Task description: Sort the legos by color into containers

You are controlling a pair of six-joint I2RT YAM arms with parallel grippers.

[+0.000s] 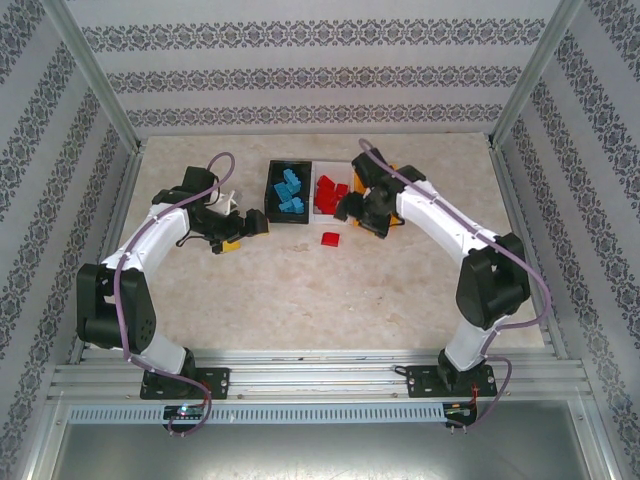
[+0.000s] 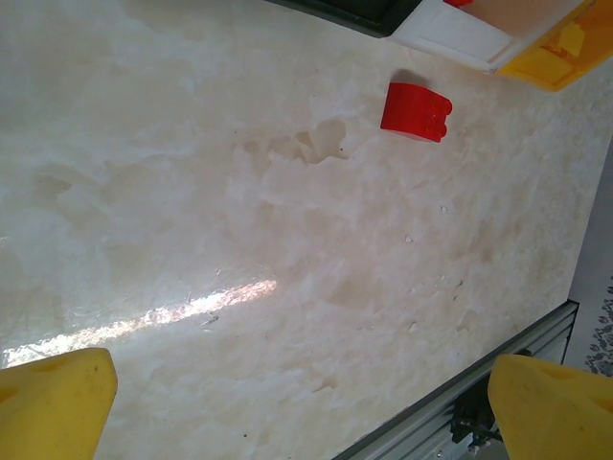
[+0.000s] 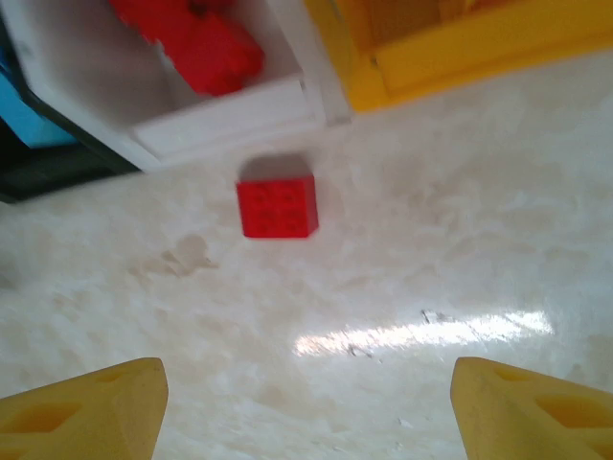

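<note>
One red lego (image 1: 330,238) lies loose on the table just in front of the white container (image 1: 322,166); it also shows in the wrist views (image 2: 415,111) (image 3: 278,207). The white container (image 3: 225,120) holds several red legos (image 3: 196,43). Blue legos (image 1: 289,190) fill the black container (image 1: 270,195). The orange-yellow container (image 3: 450,53) stands right of the white one. My left gripper (image 1: 245,232) hovers open left of the black container, nothing between its fingers (image 2: 53,402). My right gripper (image 1: 362,215) is open and empty, above the table just right of the loose red lego.
A metal rail (image 1: 320,375) runs along the table's near edge and shows at the lower right of the left wrist view (image 2: 479,383). Patterned walls enclose the table on three sides. Bare marble tabletop (image 1: 300,300) stretches between the containers and the arm bases.
</note>
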